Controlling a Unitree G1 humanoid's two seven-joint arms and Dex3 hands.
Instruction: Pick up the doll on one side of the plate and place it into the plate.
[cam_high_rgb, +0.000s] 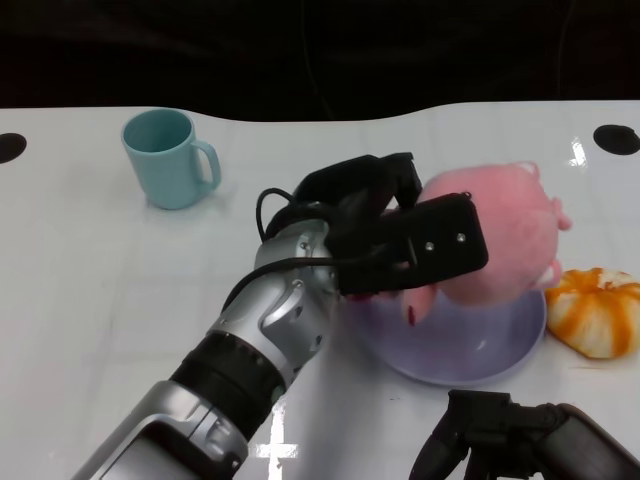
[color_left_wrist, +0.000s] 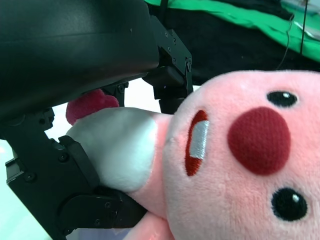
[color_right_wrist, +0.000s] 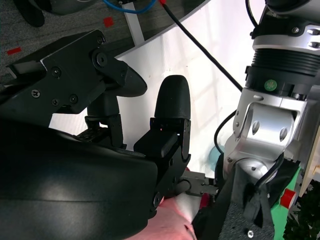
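Left to right: teal mug (cam_high_rgb: 170, 157) stands well clear on the bench (cam_high_rgb: 80, 270), no risk there. My left hand (cam_high_rgb: 400, 235) grips the pink doll (cam_high_rgb: 500, 235), fingers clamped on its white-bellied lower body per the left wrist view; the doll hangs over the purple plate (cam_high_rgb: 500, 350), head toward the plate's far right rim, a pink limb dangling just over the plate surface. My read: carry is done, release is next. Risks: most of the doll's bulk sits toward the right edge, so if I let go here it could roll over the rim and end up against the orange-and-white thing (cam_high_rgb: 598, 310) just beside the plate, probably another toy. Grip is on soft plush, so fabric may snag on my fingers on opening and drag the doll back out. Pushing down could skid the plate on the glossy bench. My right hand (cam_high_rgb: 520, 440) is held up near the plate's front edge with nothing in it; can't tell if its fingers are spread or curled. Writing: none readable; no brand or label visible on mug, doll or plate.
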